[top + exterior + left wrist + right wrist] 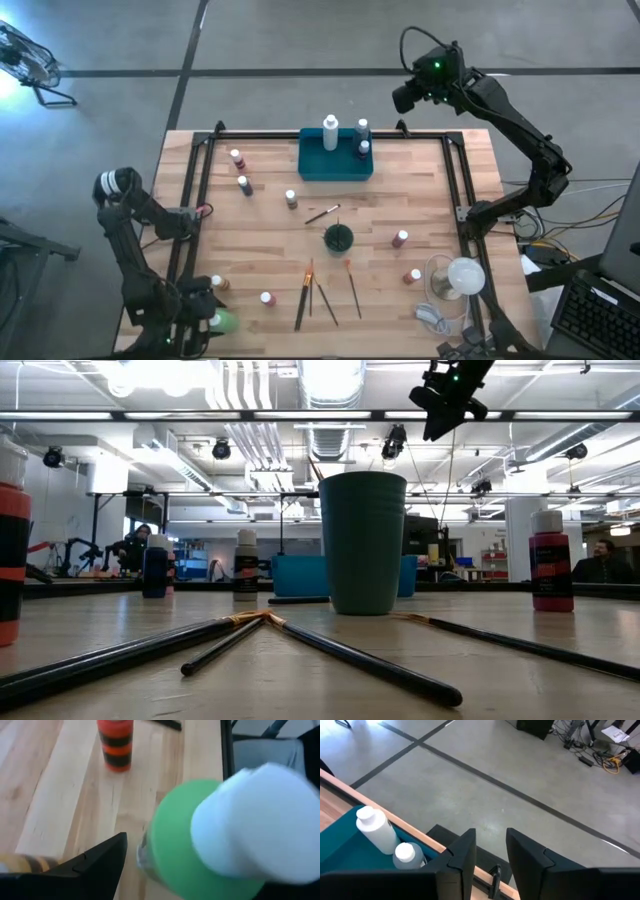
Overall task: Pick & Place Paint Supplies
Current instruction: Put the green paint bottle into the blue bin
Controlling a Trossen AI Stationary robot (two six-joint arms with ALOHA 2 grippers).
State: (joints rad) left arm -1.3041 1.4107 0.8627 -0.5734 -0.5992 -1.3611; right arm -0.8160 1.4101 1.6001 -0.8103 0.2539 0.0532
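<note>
The left gripper (207, 318) is at the near left corner of the table (420, 200). Its jaws are wide and a green bottle (200, 850) with a white cap sits between them. It looks like the bottle is standing upright there, but the close view is too blurry to say if the fingers are pressing on it yet. An orange and black bottle (115, 744) stands just beyond it.

The right gripper (490, 852) hangs high over the far edge of the table, past the teal tray (336, 160). Its jaws are narrow and hold nothing.

3 bottles already stand in the tray, 1 of them a tall white bottle (330, 132). Other small bottles are spread over the table. 4 paintbrushes (305, 295) lie at the near side, in front of the dark green cup (338, 238).

The green bottle is small, light and hard plastic. It is smooth and round, so it can slip or roll. The best place to hold it is around the fat middle, below the cap.
</note>
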